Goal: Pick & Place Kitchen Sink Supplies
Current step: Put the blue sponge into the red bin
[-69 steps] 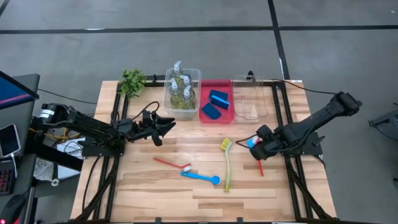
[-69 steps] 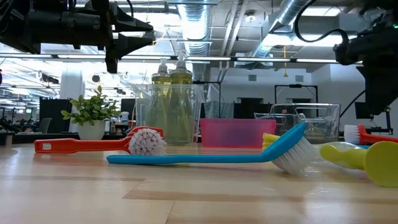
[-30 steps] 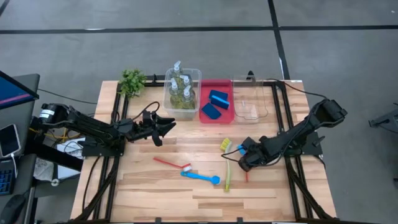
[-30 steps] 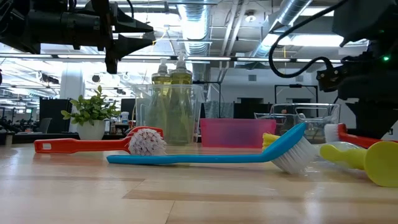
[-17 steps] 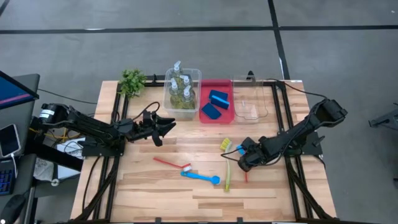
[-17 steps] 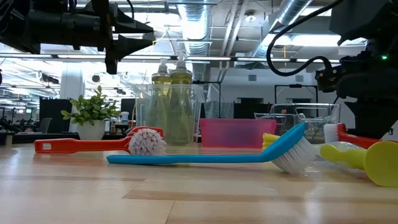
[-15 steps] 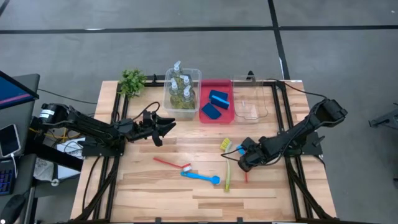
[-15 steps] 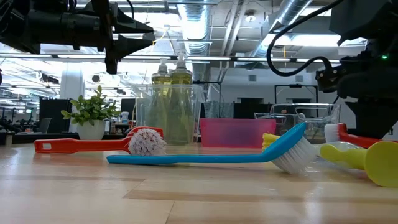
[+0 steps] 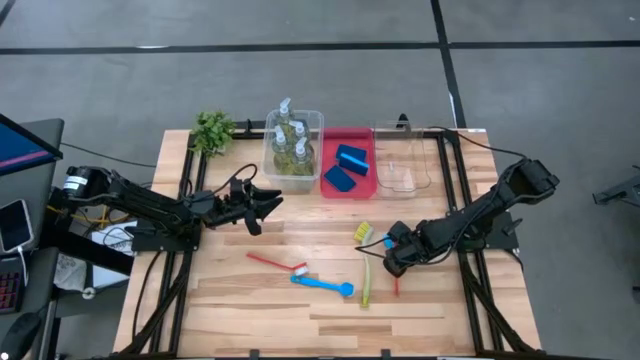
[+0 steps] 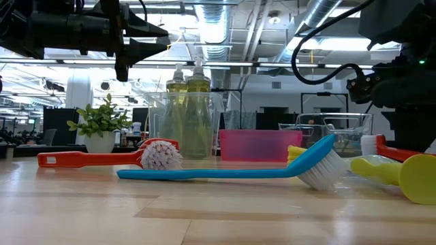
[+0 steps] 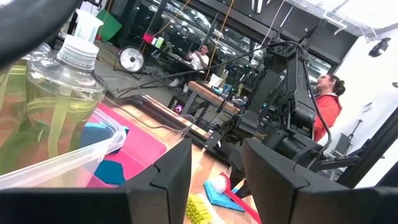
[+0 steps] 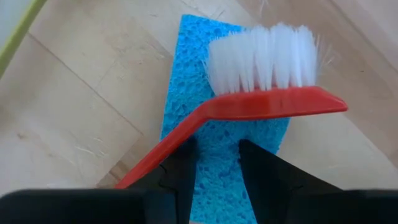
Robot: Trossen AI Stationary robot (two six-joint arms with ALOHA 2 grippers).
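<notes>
Four long-handled brushes in all, each of them loose on the pale wooden table [image 9: 240, 320]. By the right gripper [image 9: 388, 260], its fingers part open: a slim red plastic brush with white bristles [image 12: 267, 102], handle not gripped. In the high view, only the tail of that handle on show, poking out toward the table's near edge, long axis running roughly front to back. In the right wrist view, far more: bristled head resting on a flat blue rectangular sponge [image 12: 217, 149], which lies flat on the wood beside the head of the yellow-green brush [image 9: 365, 270]. Long axis of that one also front to back, head toward the tubs.

Farther left, a second red brush [image 9: 275, 262] and a blue brush [image 9: 322, 285], both lying roughly crosswise, heads toward the right. From the low view, bristles of the blue one resting on the wood, handle sloping.

At the far edge, left to right: a small leafy green plant [image 9: 213, 130], a clear plastic tub [image 9: 315, 120] holding four clear pump bottles of yellow-green soap [image 9: 290, 150], a red tray [image 9: 365, 185] with two more blue sponges [image 9: 345, 167], and another clear tub [image 9: 405, 160].

Left gripper [image 9: 268, 200] hovering in front of the bottle tub, fingers part open, holding nothing. Only in the left wrist view: two people in the room beyond, one in a red top [image 11: 326, 106].

Any label on the bottles too small to read.
</notes>
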